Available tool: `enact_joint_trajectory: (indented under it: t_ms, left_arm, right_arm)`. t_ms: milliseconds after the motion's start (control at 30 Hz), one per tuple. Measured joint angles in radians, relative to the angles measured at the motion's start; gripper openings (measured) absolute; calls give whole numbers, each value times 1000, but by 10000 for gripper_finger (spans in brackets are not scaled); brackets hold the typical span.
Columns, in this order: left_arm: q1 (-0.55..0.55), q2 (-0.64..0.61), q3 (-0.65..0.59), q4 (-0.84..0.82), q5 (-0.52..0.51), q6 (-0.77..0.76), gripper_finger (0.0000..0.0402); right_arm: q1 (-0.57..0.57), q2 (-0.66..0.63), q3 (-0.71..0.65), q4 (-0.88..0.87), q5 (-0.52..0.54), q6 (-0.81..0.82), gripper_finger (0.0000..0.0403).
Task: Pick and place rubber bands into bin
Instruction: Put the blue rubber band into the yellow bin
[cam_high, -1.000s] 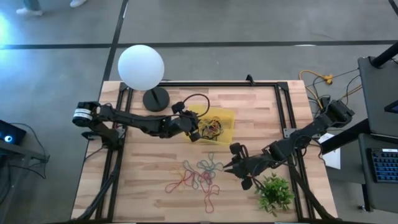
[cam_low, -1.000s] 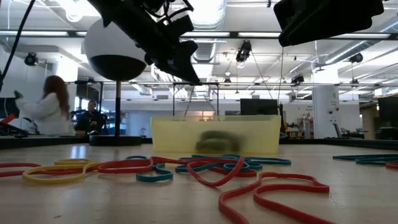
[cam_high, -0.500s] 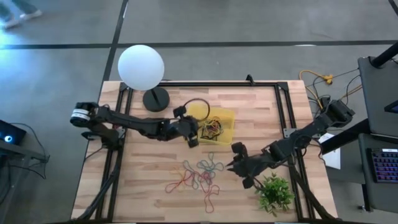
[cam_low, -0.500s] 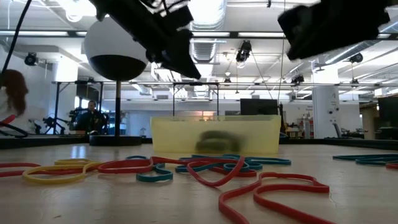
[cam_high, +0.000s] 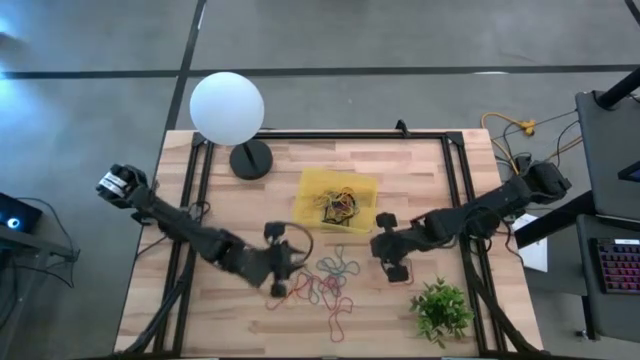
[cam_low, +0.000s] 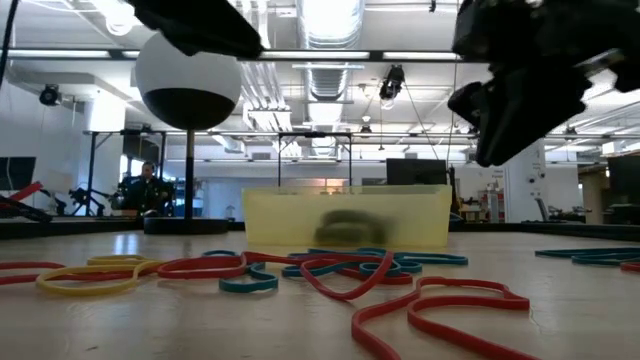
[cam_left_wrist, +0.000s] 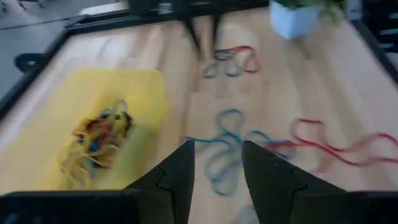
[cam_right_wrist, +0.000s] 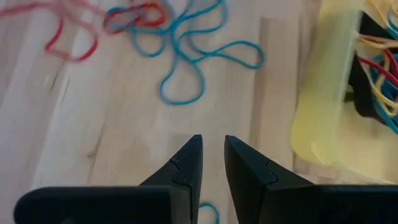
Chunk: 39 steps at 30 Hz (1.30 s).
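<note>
Several loose rubber bands (cam_high: 322, 280) in red, blue, green and yellow lie tangled on the wood table, near of the bin; they also show in the low view (cam_low: 300, 268). The yellow translucent bin (cam_high: 366, 190) sits flat on the table with a clump of bands (cam_high: 338, 205) inside. My left gripper (cam_high: 285, 278) hangs open at the left edge of the loose pile, with a blue band (cam_left_wrist: 224, 143) ahead of its fingers. My right gripper (cam_high: 380, 246) is slightly open above bare wood, right of the pile and just near of the bin's right corner (cam_right_wrist: 317, 118).
A white globe lamp (cam_high: 227, 108) stands at the far left corner. A small green plant (cam_high: 440, 308) sits near the right near edge, close to the right arm. Black frame rails (cam_high: 455, 170) border the table. A person (cam_low: 146, 188) sits in the room beyond.
My left gripper has left the space over the bin and swung toward the near edge, down to the left side of the loose bands. My right gripper has moved from beside the plant toward the far edge, closer to the bin. The bands have stayed where they were.
</note>
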Motion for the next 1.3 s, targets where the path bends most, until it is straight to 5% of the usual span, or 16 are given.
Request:
enact_joint_trajectory:
  t_ms: [200, 500, 800, 1300]
  left_arm:
    - [-154, 31, -62, 93, -178, -111, 118]
    - [-226, 47, -125, 155, -382, -106, 118]
    - [-226, 45, -125, 156, -390, -77, 118]
    - [-226, 45, -126, 156, -390, -79, 118]
  right_arm:
    - [-73, 1, 0, -77, -110, 72, 74]
    - [-76, 2, -5, -194, -86, 251, 139]
    - [-75, 17, -23, -203, -79, 431, 149]
    - [-75, 225, -15, -201, -172, 404, 144]
